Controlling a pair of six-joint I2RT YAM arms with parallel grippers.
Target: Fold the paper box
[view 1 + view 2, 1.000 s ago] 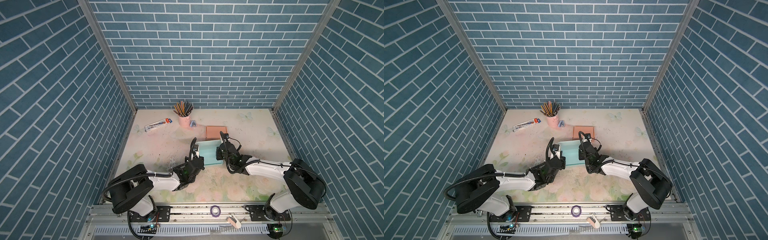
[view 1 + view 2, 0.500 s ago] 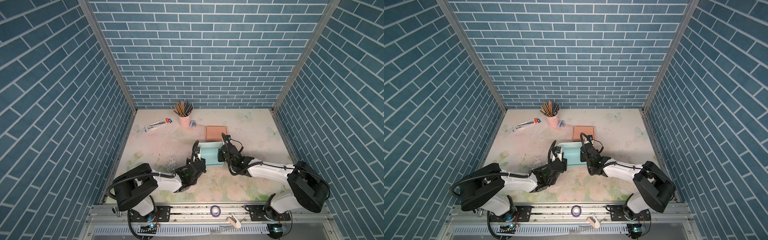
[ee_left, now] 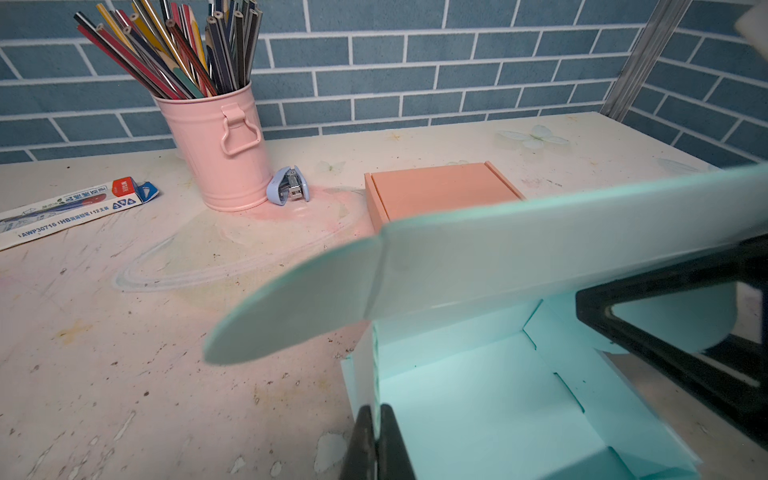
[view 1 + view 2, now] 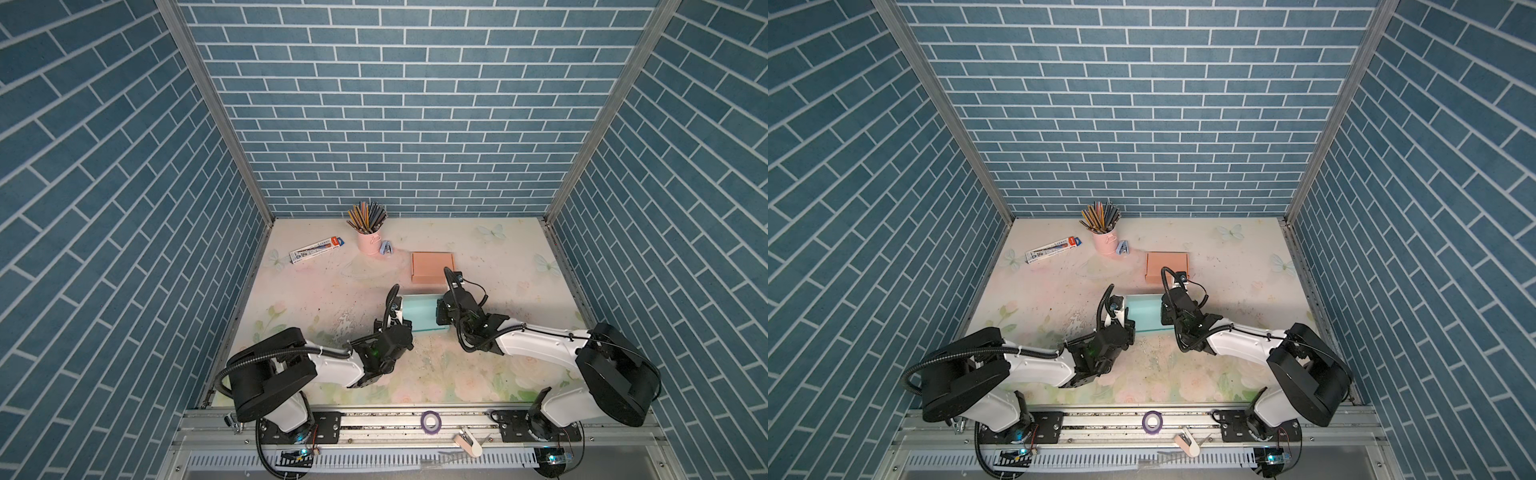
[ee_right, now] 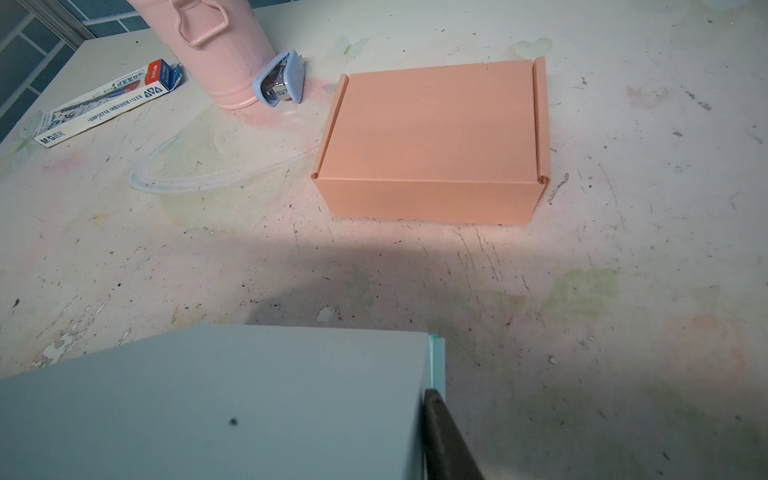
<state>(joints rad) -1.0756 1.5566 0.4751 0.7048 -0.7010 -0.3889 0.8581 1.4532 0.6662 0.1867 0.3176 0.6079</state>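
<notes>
Paper folding at the lid stage, judging by the layout: working on the pale teal paper box (image 4: 420, 316), half formed and sitting near the middle of the pale floral bench (image 4: 332, 286), between both arms, with a closed peach cardboard box (image 4: 432, 266) just beyond it. Clamping the left fingers (image 3: 362, 440) shut on the teal box's left side wall, thin card pinched between them. Showing only one of the right fingers (image 5: 442, 432), lying along the outer right edge of the raised lid panel (image 5: 216, 399); hiding its partner behind that panel, so not telling whether gripping or merely bracing. Calling next, probably, for lowering the lid over the open tray and steering its rounded side tab (image 3: 299, 307) inside the wall, while steadying the body against sliding. Revealing, in the left wrist view alone, the open creased interior and that tab sticking out past the wall; offering, in the right wrist view, just the lid's dull outer face and the peach box beyond; burying, in both top views, the teal box's two ends under the wrists.
</notes>
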